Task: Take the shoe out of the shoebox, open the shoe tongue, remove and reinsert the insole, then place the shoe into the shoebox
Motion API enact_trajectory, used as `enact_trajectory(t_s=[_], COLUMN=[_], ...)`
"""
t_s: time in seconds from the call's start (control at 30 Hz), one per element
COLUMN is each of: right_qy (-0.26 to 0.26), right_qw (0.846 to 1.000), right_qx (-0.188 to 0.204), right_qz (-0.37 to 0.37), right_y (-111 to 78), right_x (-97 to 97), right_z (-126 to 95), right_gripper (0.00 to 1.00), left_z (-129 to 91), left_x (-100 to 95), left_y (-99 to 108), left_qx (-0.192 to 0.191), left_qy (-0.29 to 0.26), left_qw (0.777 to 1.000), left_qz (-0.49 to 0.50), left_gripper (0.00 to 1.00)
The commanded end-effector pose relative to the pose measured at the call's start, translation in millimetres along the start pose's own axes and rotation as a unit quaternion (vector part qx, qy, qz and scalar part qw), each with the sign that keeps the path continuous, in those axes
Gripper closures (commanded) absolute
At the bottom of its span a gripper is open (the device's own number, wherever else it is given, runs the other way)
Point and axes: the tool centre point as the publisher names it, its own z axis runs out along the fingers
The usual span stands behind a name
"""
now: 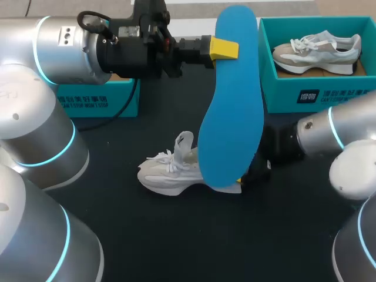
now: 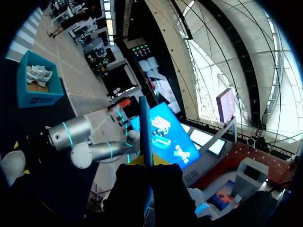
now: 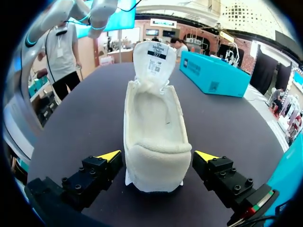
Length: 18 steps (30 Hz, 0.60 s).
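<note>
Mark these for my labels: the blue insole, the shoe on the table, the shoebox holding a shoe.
blue insole (image 1: 232,100): head view, middle of its face.
shoe on the table (image 3: 152,118): right wrist view, inner lining.
shoebox (image 1: 279,97): head view, front wall.

**Soft overhead light, faint shadows**

The black tabletop (image 1: 176,235) is evenly, brightly lit from above. In the right wrist view a thin, soft shadow hugs the heel of the shoe (image 3: 154,142). Pale highlights gleam on the silver shell of the left arm (image 1: 59,53).
</note>
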Motion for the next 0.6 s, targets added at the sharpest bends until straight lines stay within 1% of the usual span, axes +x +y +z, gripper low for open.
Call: enact_trajectory(t_s=[0.03,0.13,0.27,0.33,0.53,0.57,0.6], right_qy=[0.020,0.031,0.029,0.026,0.013,0.005,-0.009], right_qw=[0.993,0.988,0.984,0.981,0.978,0.978,0.980], right_qx=[0.116,0.151,0.173,0.191,0.207,0.208,0.201], right_qz=[0.004,0.008,0.012,0.014,0.007,0.009,0.012], right_y=[10.7,14.3,17.0,17.9,20.2,19.7,18.7], right_x=[-6.4,-5.8,-3.6,-3.0,-2.8,-2.8,-2.6], right_z=[-13.1,-17.6,-22.1,-23.3,-28.0,-29.4,-30.6], right_gripper=[0.00,0.00,0.00,0.00,0.00,0.00,0.00], left_z=[-0.2,-0.2,-0.2,-0.2,-0.2,-0.2,-0.2], left_x=[-0.6,-0.6,-0.6,-0.6,-0.6,-0.6,-0.6], left_y=[2.3,2.3,2.3,2.3,2.3,2.3,2.3], left_qx=[0.002,0.002,0.002,0.002,0.002,0.002,0.002], left_qy=[0.000,0.000,0.000,0.000,0.000,0.000,0.000], left_qw=[1.000,1.000,1.000,1.000,1.000,1.000,1.000], left_qz=[0.000,0.000,0.000,0.000,0.000,0.000,0.000], left_gripper=[1.00,1.00,1.00,1.00,1.00,1.00,1.00])
